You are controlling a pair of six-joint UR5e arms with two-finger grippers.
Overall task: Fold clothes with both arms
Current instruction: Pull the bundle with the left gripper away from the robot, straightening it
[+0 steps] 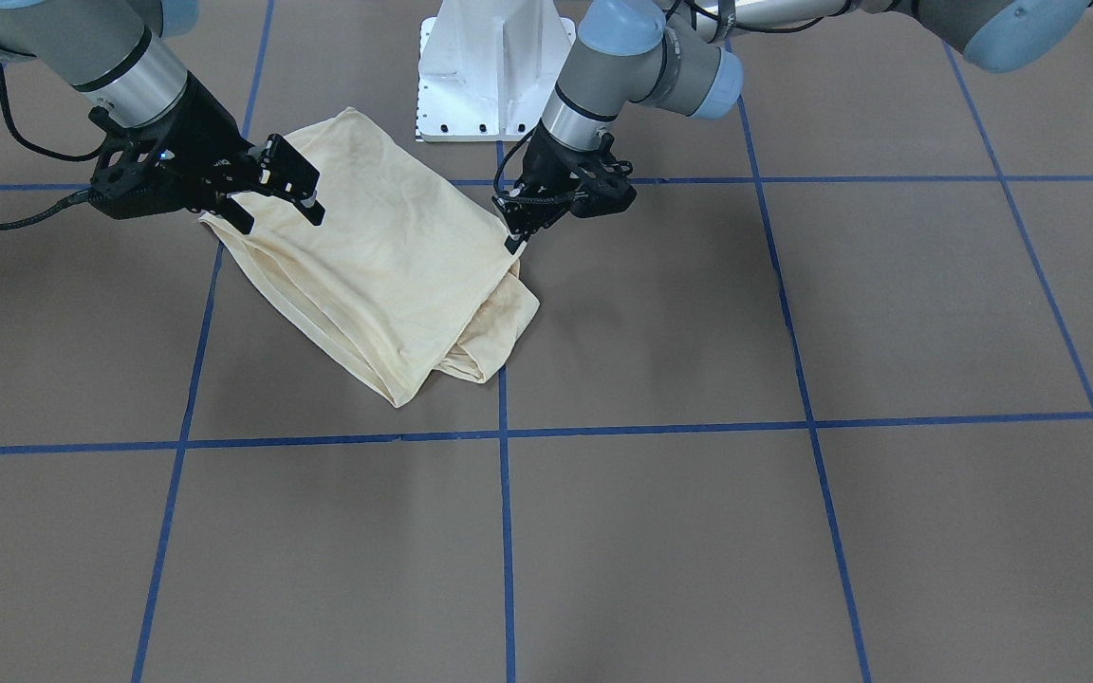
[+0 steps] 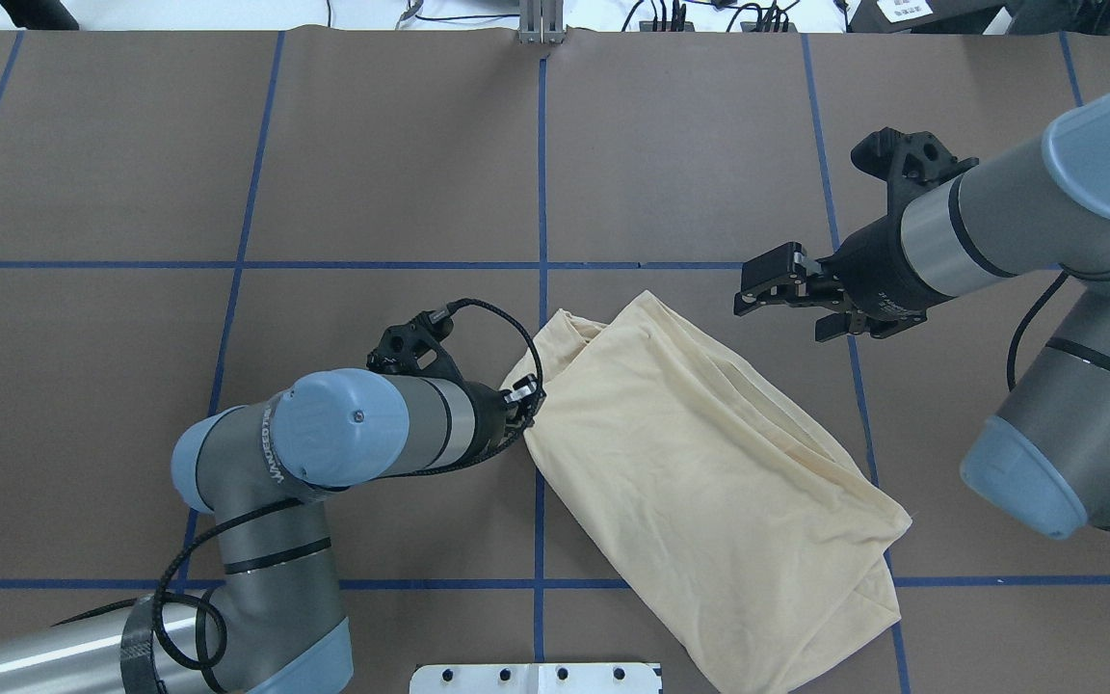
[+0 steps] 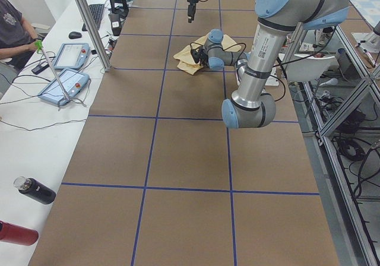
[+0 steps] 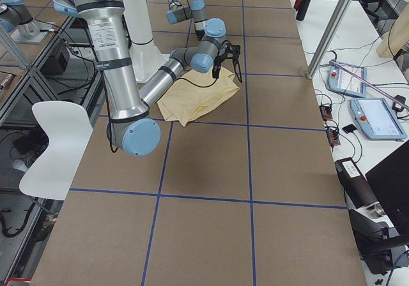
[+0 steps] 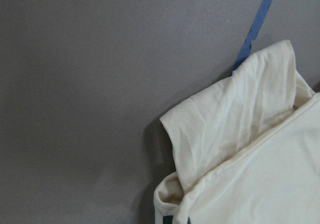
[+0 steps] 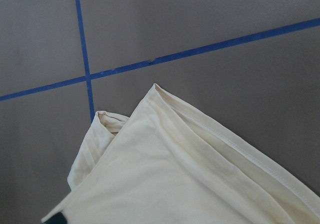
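The clothes are one pale cream-yellow shirt (image 1: 385,266) (image 2: 709,463), lying folded into a slanted oblong bundle on the brown table in front of the pedestal. Its layered corner fills the left wrist view (image 5: 240,154) and the right wrist view (image 6: 165,174). My left gripper (image 1: 511,226) (image 2: 523,400) is low at one long edge of the shirt, its fingers shut and pinching the fabric. Above the opposite edge hovers my right gripper (image 1: 279,213) (image 2: 784,310), open and holding nothing. The print is mostly hidden inside the fold.
The white pedestal base (image 1: 494,71) (image 2: 536,678) stands just behind the shirt. Blue tape lines (image 1: 507,531) grid the table. A side bench holds teach pendants (image 3: 62,70) and bottles (image 3: 35,190), with a seated person (image 3: 12,28). A white chair (image 4: 54,139) stands off the table.
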